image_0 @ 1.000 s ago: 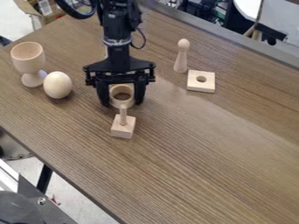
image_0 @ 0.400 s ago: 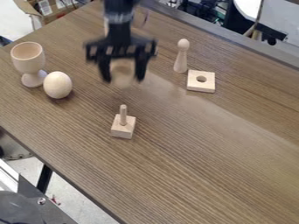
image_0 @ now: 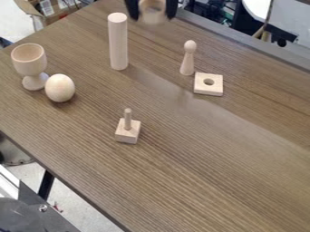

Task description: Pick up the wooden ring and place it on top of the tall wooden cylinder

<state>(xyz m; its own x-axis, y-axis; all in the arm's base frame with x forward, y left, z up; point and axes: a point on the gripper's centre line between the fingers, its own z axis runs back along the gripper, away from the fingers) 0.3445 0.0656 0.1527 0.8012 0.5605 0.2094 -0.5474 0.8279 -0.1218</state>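
With the pegged block [image_0: 127, 132] taken as the landmark, a wooden ring [image_0: 152, 18] is held high beyond it, at the top of the view. The ring is gripped by the end effector [image_0: 152, 16], whose two fingers are parted by about its width, one at each side. A tall cylinder [image_0: 118, 43] is stood upright beyond the block, nearer to it than the ring is. Beyond the block and to its right, as seen by the camera, are placed a peg doll [image_0: 188, 61], upright, and a holed square [image_0: 209, 89], lying flat. To the block's left and farther back, an egg [image_0: 60, 88] is set just beside a goblet [image_0: 29, 63]. All these are borne by the table [image_0: 200, 167].

The step in hand is judged to be carrying, with the ring not yet released. For the next move, an even grip seems to be called for, with the cylinder and doll kept clear; any release should be left until the ring is supported.
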